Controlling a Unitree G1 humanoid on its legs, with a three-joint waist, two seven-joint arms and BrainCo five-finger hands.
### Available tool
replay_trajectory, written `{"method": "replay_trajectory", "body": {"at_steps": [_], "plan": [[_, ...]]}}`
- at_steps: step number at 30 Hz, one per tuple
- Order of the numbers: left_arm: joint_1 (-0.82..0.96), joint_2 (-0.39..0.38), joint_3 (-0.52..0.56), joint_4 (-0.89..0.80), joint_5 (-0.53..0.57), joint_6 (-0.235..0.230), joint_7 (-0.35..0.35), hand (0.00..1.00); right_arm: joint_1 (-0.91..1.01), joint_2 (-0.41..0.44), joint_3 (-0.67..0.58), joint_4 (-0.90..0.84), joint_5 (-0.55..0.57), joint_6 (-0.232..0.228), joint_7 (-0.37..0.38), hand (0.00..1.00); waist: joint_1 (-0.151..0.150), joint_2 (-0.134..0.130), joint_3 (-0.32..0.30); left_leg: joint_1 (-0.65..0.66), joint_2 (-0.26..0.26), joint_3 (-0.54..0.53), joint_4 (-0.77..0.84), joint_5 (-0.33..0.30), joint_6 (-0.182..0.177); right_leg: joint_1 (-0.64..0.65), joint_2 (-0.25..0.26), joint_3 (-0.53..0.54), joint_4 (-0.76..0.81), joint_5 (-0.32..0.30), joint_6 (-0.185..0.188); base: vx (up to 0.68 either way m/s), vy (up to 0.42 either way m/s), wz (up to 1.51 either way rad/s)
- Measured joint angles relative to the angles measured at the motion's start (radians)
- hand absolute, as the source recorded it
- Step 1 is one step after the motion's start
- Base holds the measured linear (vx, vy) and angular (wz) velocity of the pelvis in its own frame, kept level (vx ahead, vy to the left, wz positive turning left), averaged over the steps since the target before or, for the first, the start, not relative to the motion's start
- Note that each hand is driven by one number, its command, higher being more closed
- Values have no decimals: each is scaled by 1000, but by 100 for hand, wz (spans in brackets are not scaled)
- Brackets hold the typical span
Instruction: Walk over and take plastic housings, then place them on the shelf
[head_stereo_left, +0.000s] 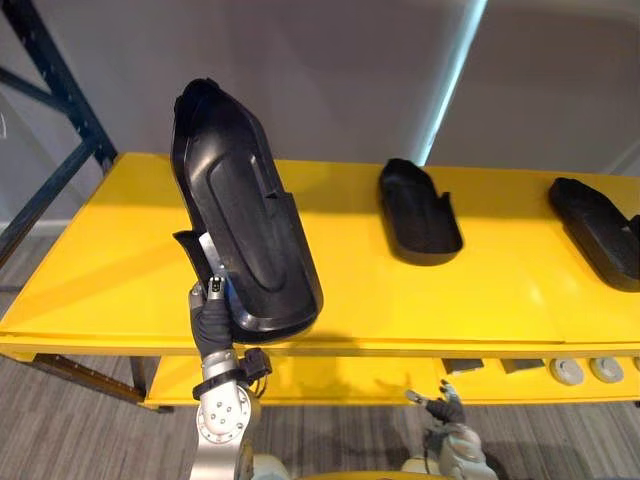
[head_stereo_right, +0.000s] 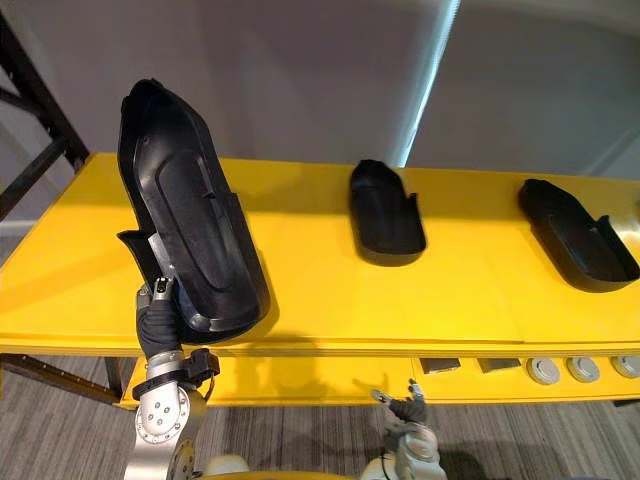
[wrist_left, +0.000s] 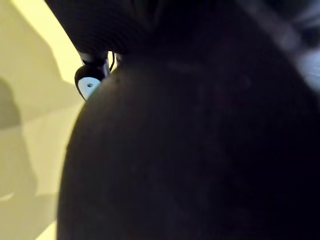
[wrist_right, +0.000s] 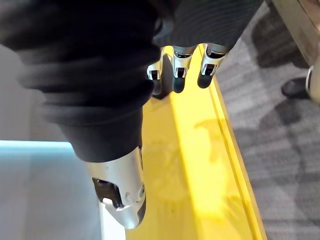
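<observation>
**Head cameras:** The robot's left hand (head_stereo_left: 213, 305) holds a long black plastic housing (head_stereo_left: 245, 210) above the near left part of the yellow shelf (head_stereo_left: 350, 300). The part stands steeply tilted, narrow end uppermost, with its rounded end low by the shelf's front edge. The hand takes it from below at the rim, with a silver finger lying along the edge. The rest of the grip is behind the part, so the hand appears to be clamped on it. Two more pieces lie flat on the shelf top, well apart: a middle housing (head_stereo_left: 418, 212) near the centre and a far housing (head_stereo_left: 598, 228) at the right end. Three round parts (head_stereo_left: 567, 371) sit side by side on the lower level (head_stereo_left: 330, 380). The right hand (head_stereo_left: 445, 410) hangs low in front of the shelf, over grey carpet (head_stereo_left: 80, 430).

**Left wrist camera:** The dark bulk of the plastic housing sits right against the lens. One silver fingertip (wrist_left: 89, 86) shows at its edge, with yellow shelf beyond.

**Right wrist camera:** The right hand's fingers (wrist_right: 176, 75) hang loosely bent and its thumb (wrist_right: 122, 200) stands apart. They hold nothing, above a yellow shelf board and the carpet.
</observation>
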Motion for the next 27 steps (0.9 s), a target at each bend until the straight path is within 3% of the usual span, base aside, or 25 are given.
{"method": "replay_trajectory", "body": {"at_steps": [1, 2, 4, 5, 6, 8, 10, 12, 19, 27], "plan": [[0, 26, -27, 2, 5, 1, -3, 100, -3, 3, -8, -6, -1, -1, -3, 0, 17, 5, 7, -12, -18, 50, 55, -29, 43, 0, -1, -25, -82, 173, -91, -142, 575, -69], [0, 33, -35, 1, 10, 0, -7, 100, -8, -2, -9, -6, -2, -1, -3, 0, 20, 8, 7, -10, -22, 71, 44, -34, 64, -1, 0, -26, -97, 193, -97, -223, 640, -54], [-3, 31, -44, 7, 14, 0, -28, 100, -3, 0, -3, -5, -10, 0, 1, 0, -7, 8, 9, -3, -37, 81, 17, -33, 102, -16, 33, 3, 89, 10, -2, -166, 342, 1], [-1, 19, -49, 13, 15, 0, -35, 100, 1, -2, -8, -5, -12, -1, 2, 0, -5, 11, 10, 19, -55, 95, -14, -20, 124, -20, 94, 33, 230, -151, 21, -93, 259, -6], [-1, 15, -49, 13, 19, 0, -40, 100, 3, -1, -6, -5, -12, -2, 4, 0, -8, 13, 10, 31, -73, 97, -38, -8, 138, -15, 154, 57, 288, -257, 17, -66, 238, -15], [-2, 11, -52, 17, 40, 0, -43, 100, 9, -1, -4, 1, -12, -2, 15, 0, -5, 12, 8, 34, -110, 104, -70, 16, 147, -5, 242, 86, 300, -377, 16, -32, 161, -12], [-3, 7, -64, 28, 51, 3, -44, 100, 13, -3, -3, 3, -12, -4, 17, 0, -8, 12, 8, 26, -139, 104, -88, 34, 156, 14, 315, 156, 237, -440, -56, -57, 70, 12], [-5, 2, -90, 40, 73, 13, -46, 100, 33, -4, -2, 10, -12, -5, 14, 0, -12, 38, 21, 31, -145, 80, -101, 53, 156, 39, 347, 182, 206, -418, -77, -40, -17, 30], [-5, 0, -82, 41, 125, 13, -45, 100, 46, 4, 5, 11, -12, -12, 15, 0, -6, 37, 9, 81, -115, 64, -166, 99, 122, 108, 380, 159, 132, -370, -118, -1, -47, 7], [-5, 1, -21, 79, 129, 24, -41, 100, 77, -4, 6, 11, -14, -15, 14, 0, -10, 48, -14, 75, -94, 80, -209, 129, 112, 116, 415, 185, 31, -287, -124, -64, -1, -13]]}}
